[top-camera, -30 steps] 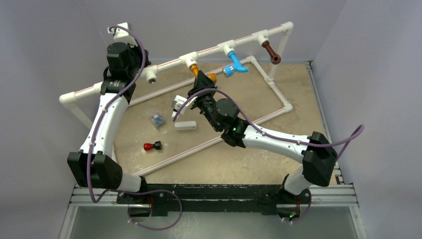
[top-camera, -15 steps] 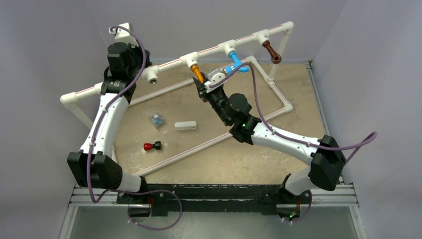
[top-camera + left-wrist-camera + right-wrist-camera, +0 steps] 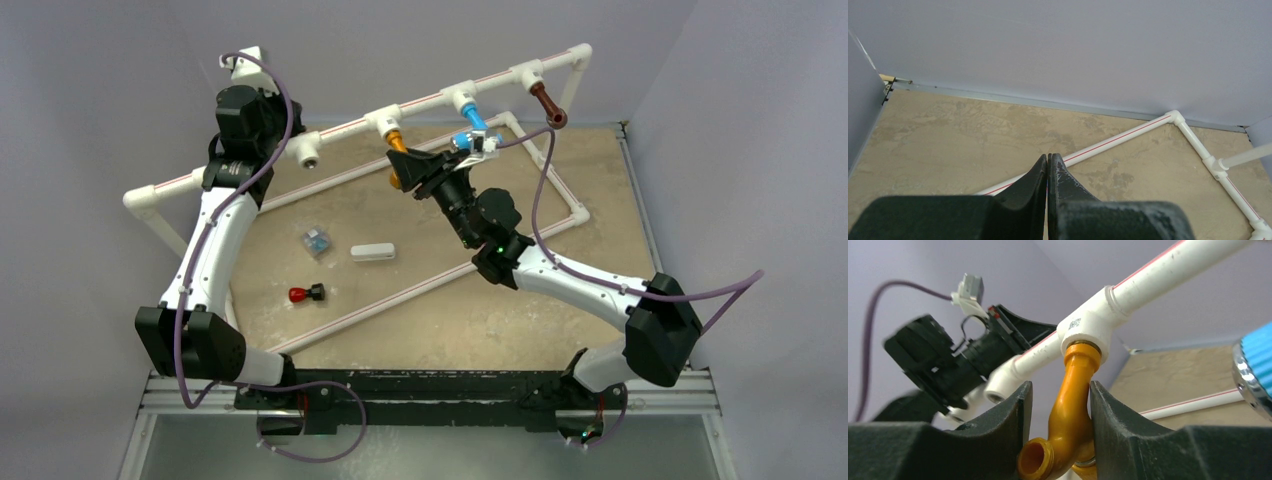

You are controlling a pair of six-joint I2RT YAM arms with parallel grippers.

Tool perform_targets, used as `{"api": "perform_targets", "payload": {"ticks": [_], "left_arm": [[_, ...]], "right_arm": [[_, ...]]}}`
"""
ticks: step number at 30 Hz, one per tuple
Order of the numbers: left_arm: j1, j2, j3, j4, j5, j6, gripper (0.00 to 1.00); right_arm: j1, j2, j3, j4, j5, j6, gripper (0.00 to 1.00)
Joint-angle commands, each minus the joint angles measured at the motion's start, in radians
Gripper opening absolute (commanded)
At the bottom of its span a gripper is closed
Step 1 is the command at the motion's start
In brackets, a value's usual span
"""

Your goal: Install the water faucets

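Note:
Three water faucets hang from the white pipe rail (image 3: 430, 100): an orange one (image 3: 397, 143), a light blue one (image 3: 470, 124) and a dark brown one (image 3: 546, 104). My right gripper (image 3: 404, 172) reaches up under the orange faucet (image 3: 1073, 405). That right gripper (image 3: 1060, 386) is open, its jaws on either side of the faucet's bent stem. The right finger (image 3: 1108, 410) touches the stem and a gap shows on the left side. The orange faucet's top sits in a white tee (image 3: 1088, 325). My left gripper (image 3: 1048, 157) is shut and empty, high above the table at the back left.
A tee with an open socket (image 3: 303, 152) sits on the rail by the left arm. On the tan table lie a white block (image 3: 372, 252), a small blue-grey part (image 3: 317, 241) and a red and black part (image 3: 306, 294). Floor pipes (image 3: 560, 190) frame the work area.
The right wrist has rolled over and moved up at the orange faucet. The faucet's spout has swung from right to left, and the right jaws have widened. The left arm is still.

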Motion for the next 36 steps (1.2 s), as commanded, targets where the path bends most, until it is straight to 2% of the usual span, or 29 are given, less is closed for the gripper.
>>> {"api": "perform_targets", "payload": {"ticks": [1,9,16,20,22,26,30,36], "left_arm": [[-0.001,0.041,-0.057,-0.161,0.014,-0.001,0.0],[-0.001,0.038,-0.057,-0.16,0.013,-0.001,0.0],[-0.001,0.036,-0.057,-0.16,0.017,-0.001,0.0],[-0.001,0.036,-0.057,-0.159,0.019,-0.003,0.0],[-0.001,0.038,-0.057,-0.159,0.019,-0.003,0.0],[-0.001,0.038,-0.057,-0.159,0.017,-0.003,0.0],[-0.001,0.038,-0.057,-0.159,0.017,-0.003,0.0],[-0.001,0.04,-0.057,-0.159,0.013,-0.001,0.0]], "right_arm": [[-0.013,-0.044,-0.003,0.119,-0.026,0.473,0.0],[-0.013,-0.03,0.019,0.101,-0.031,0.674,0.0],[-0.012,-0.046,0.014,0.071,-0.044,0.662,0.0],[-0.013,-0.07,0.014,0.04,-0.045,0.555,0.32],[-0.012,-0.083,0.016,0.008,-0.046,0.493,0.44],[-0.013,-0.112,0.009,-0.049,-0.036,0.394,0.62],[-0.013,-0.135,0.009,-0.116,-0.019,0.309,0.73],[-0.013,-0.185,0.004,-0.208,0.041,0.132,0.78]]}}
